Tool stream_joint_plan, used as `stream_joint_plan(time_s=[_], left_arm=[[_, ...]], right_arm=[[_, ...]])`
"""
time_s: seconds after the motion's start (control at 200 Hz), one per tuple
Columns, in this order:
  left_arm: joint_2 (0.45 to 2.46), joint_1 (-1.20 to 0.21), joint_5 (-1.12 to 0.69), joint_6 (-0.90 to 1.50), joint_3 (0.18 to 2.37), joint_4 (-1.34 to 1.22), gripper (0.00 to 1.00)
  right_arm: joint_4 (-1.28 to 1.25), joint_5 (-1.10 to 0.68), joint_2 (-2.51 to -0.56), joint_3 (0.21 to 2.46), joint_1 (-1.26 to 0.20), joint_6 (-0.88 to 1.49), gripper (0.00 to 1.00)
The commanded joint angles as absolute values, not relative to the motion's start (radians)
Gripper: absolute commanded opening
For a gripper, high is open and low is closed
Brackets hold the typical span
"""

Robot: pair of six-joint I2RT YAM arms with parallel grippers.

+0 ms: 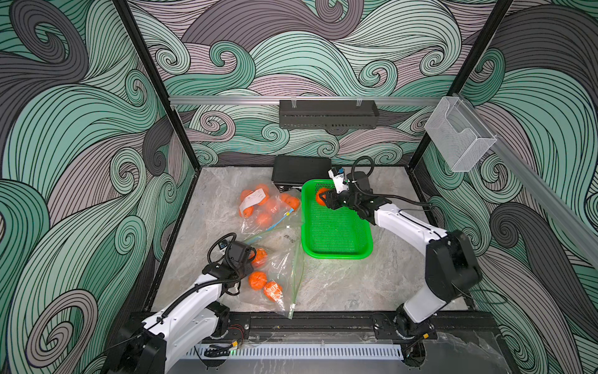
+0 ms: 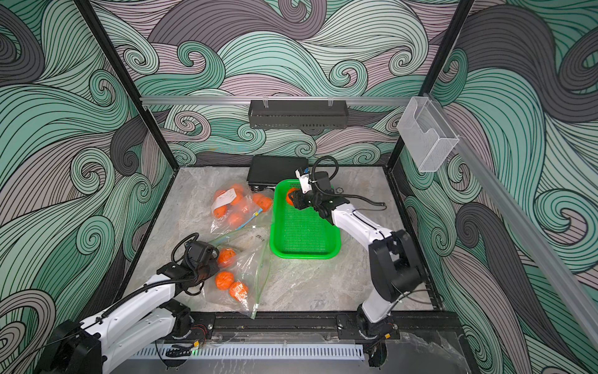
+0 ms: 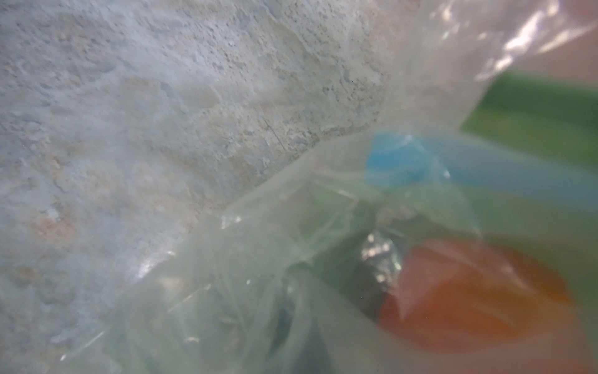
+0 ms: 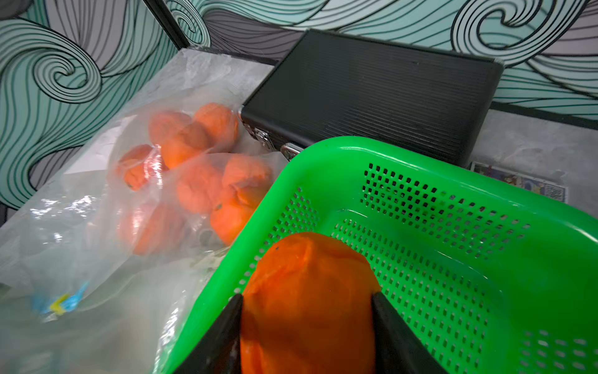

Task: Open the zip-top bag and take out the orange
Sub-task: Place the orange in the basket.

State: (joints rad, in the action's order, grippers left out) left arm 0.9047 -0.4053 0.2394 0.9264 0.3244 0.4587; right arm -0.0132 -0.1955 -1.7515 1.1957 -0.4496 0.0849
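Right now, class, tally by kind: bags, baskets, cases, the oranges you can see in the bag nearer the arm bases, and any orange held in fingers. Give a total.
Clear plastic zip-top bags: 2
Green perforated plastic basket: 1
Black ribbed case: 1
Round oranges visible in the nearer bag: 3
Held round orange, between the right fingers: 1
Total: 8

The left wrist view was blurred almost throughout. The left tool [image 3: 372,291] showed only as a dark smudge under the crumpled zip-top bag [image 3: 259,275], and whether plastic sat between its jaws could not be told. An orange smear [image 3: 469,291] and a blue patch [image 3: 398,158] beside it were too soft to name. In both top views that tool could be seen from above. In the right wrist view the picture's edge cut off the orange [image 4: 307,265] and the right tool [image 4: 306,295] — its fingers [image 4: 220,336] ran out of frame.
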Motion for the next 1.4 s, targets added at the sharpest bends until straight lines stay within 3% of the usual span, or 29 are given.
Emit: stream_joint_plan(time_s=[0.0,0.29,0.881,1.226,1.396], left_arm=[[0.891,-0.398,0.254,0.918,0.321,0.471,0.00],[0.883,-0.397,0.241,0.910,0.318,0.468,0.00],[0.896,-0.397,0.232,0.902,0.322,0.466,0.00],[0.904,-0.398,0.227,0.900,0.324,0.466,0.00],[0.910,-0.398,0.225,0.898,0.325,0.465,0.00]], right_arm=[[-0.101,-0.171,-1.821,1.245,-0.452,0.107,0.52],[-0.122,-0.170,-1.993,1.338,-0.449,0.099,0.53],[-0.078,-0.152,-2.158,1.482,-0.441,0.060,0.58],[-0.081,-0.146,-2.130,1.471,-0.442,0.058,0.79],[-0.079,-0.112,-2.004,1.436,-0.443,0.030,0.82]])
